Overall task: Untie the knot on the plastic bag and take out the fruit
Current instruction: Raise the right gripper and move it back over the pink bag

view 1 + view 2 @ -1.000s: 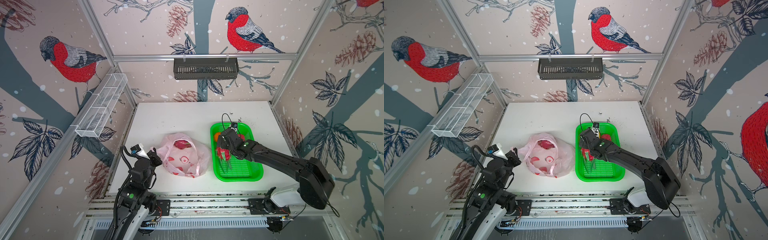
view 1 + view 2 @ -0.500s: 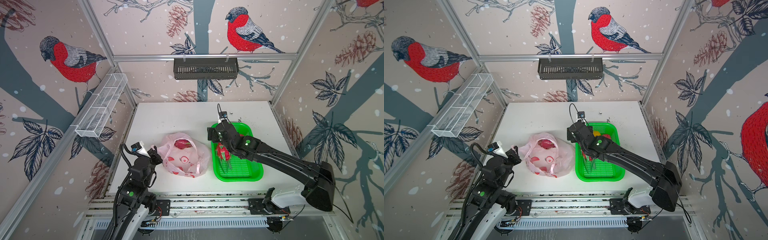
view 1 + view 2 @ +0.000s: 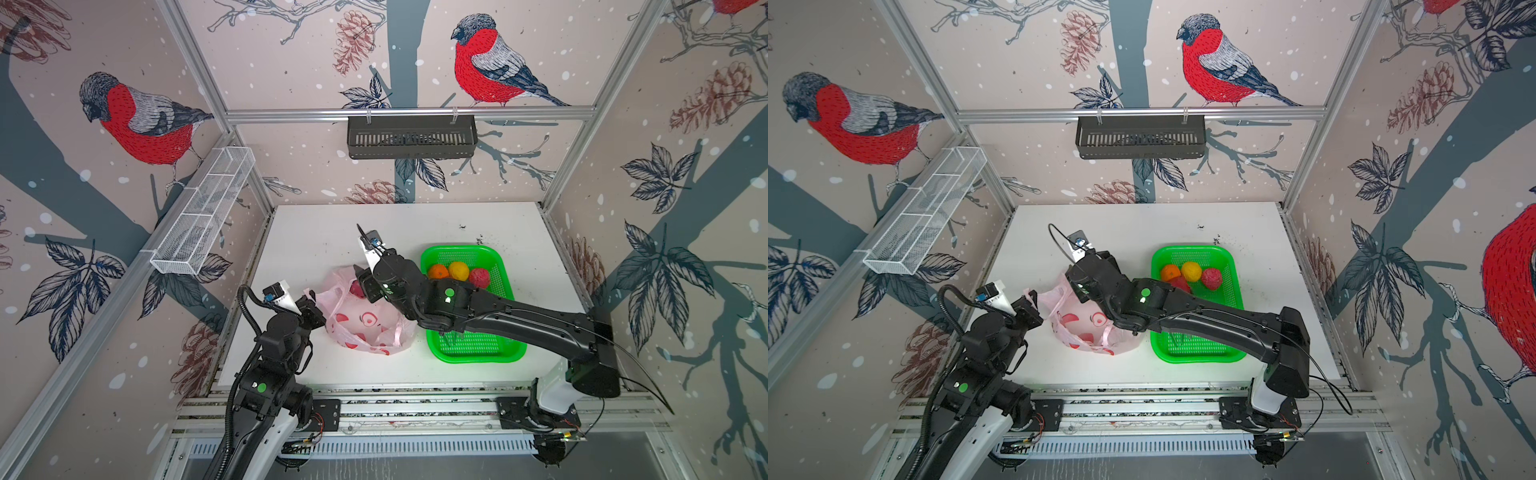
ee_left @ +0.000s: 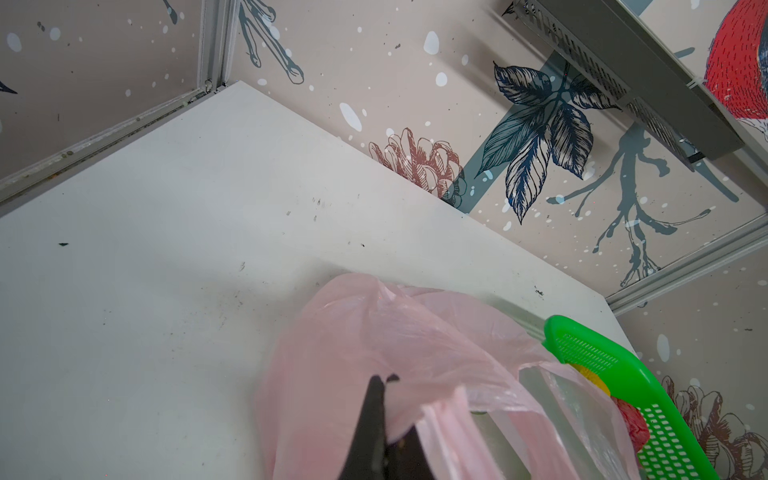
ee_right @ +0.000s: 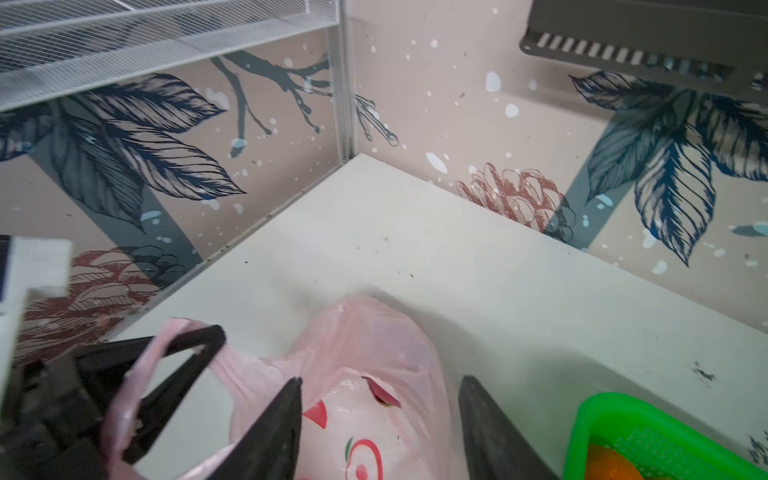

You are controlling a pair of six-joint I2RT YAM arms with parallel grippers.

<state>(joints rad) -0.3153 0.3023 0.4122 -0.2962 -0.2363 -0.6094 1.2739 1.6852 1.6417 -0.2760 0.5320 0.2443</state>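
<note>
Plastic bag lies slumped on the white table, at lower centre in both top views. Its mouth gapes and no tie shows between its loop handles. At the bag's left edge the left hand is clamped on one handle, with the pink loop draped over its black fingers. Over the mouth hangs the right hand, jaws apart and nothing between them. Below it a sliver of red fruit shows through the opening, too hidden to name further. Just right of the bag stands the green tray. It holds an orange, a yellow citrus and a pinkish-red round fruit.

Likely trouble: the jaws could pinch film along with the fruit. Then the whole bag would rise, and the thin handle might stretch or slip from the left hand. The right forearm crosses low above the tray, so a careless swing back could knock its rim or the round fruits, which would roll.

Room is tight on the left, where the left hand works near the table's side edge. It is also tight at the front edge, just below the bag. The upper half of the table is bare and gives free space.
</note>
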